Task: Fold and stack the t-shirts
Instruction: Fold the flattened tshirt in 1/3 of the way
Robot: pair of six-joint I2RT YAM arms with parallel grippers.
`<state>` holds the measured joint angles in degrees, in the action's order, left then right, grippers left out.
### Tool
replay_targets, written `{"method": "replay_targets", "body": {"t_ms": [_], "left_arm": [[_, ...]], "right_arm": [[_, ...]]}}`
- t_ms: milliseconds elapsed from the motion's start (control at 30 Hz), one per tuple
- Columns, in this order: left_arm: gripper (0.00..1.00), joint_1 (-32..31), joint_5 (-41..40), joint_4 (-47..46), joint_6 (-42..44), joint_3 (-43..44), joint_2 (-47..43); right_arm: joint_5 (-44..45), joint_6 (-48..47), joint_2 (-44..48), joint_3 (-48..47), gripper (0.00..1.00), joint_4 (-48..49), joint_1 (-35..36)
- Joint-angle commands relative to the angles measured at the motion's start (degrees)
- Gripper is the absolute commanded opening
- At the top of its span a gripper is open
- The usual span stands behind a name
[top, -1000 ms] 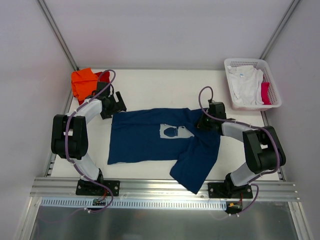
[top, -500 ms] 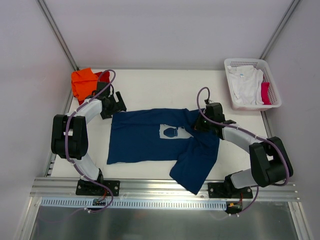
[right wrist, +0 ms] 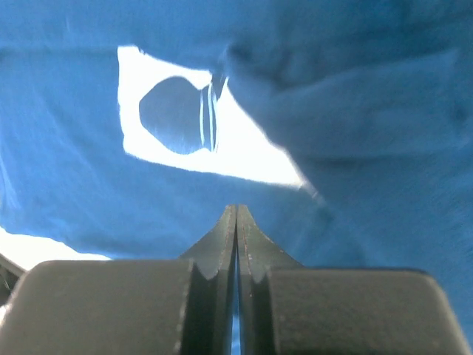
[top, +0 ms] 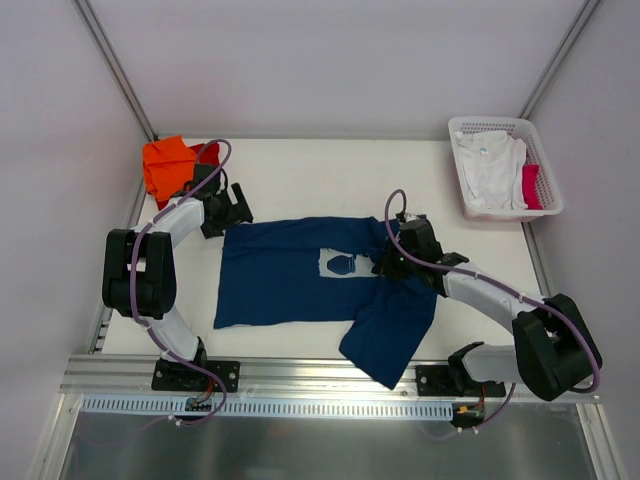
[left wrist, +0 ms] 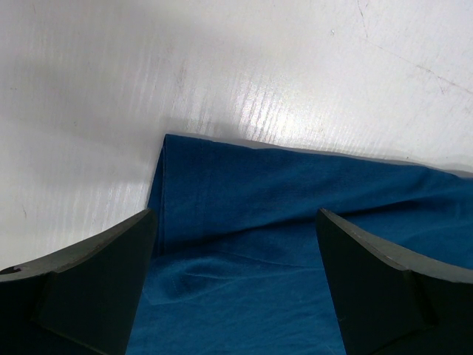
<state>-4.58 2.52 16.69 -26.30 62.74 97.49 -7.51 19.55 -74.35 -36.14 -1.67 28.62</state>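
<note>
Your overhead camera sits above and behind the arm bases. It looks down and forward over the whole white table (top: pixel 320 180), far enough off to hold both arms.

Your left wrist camera looks out low between the spread fingers of the left gripper (left wrist: pixel 235 216), close to the tabletop, at one corner of the navy blue cloth t-shirt (left wrist: pixel 295 259).

Your right wrist camera looks along the pressed-together fingers of the right gripper (right wrist: pixel 236 209), very near the shirt's pale square chest print (right wrist: pixel 236 159).

All three views share that shirt. The overhead and right wrist views also share the print.
</note>
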Motion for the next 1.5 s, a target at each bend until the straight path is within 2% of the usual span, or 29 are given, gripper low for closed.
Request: {"method": "replay_targets", "body": {"t_ms": [0, 200, 400, 500, 567, 700, 833, 1300, 1467], "left_arm": [[0.89, -0.43, 0.55, -0.69, 0.90, -0.69, -2.31], [0.89, -0.52, 0.55, -0.69, 0.90, -1.13, -3.27], [0.89, -0.52, 0.64, -0.78, 1.08, -1.39, -3.89], [0.89, -0.52, 0.46, -0.69, 1.08, -1.22, -3.72], [0.89, -0.52, 0.64, -0.78, 1.08, -1.04, -3.45], [0.89, -0.52, 0.73, -0.78, 1.17, -0.78, -3.01], [0.89, -0.52, 0.64, -0.78, 1.34, -0.87, -3.01], [0.89, -0.52, 1.17, -0.69, 1.43, -0.69, -1.87], [0.89, -0.43, 0.99, -0.69, 1.43, -0.60, -1.78]], "right_arm": [[1.97, 1.81, 2.89, 0.81, 0.00, -1.84, 2.49], [7.15, -4.24, 4.21, -5.32, 0.00, -6.23, 2.14], [6.80, -6.54, 0.17, -10.61, 0.00, -6.50, -3.48], [7.07, -6.98, -1.68, -11.84, 0.08, -6.50, -6.11], [6.89, -7.33, -3.60, -12.11, 0.09, -6.06, -7.79], [4.96, -7.25, -6.68, -11.24, 0.03, -3.87, -10.60], [3.47, -7.25, -9.06, -9.39, 0.02, -1.06, -12.62], [-0.22, -8.12, -18.90, -10.26, 0.00, 5.27, -14.56], [-1.46, -6.72, -17.34, -9.30, 0.00, 6.07, -14.47]]}}
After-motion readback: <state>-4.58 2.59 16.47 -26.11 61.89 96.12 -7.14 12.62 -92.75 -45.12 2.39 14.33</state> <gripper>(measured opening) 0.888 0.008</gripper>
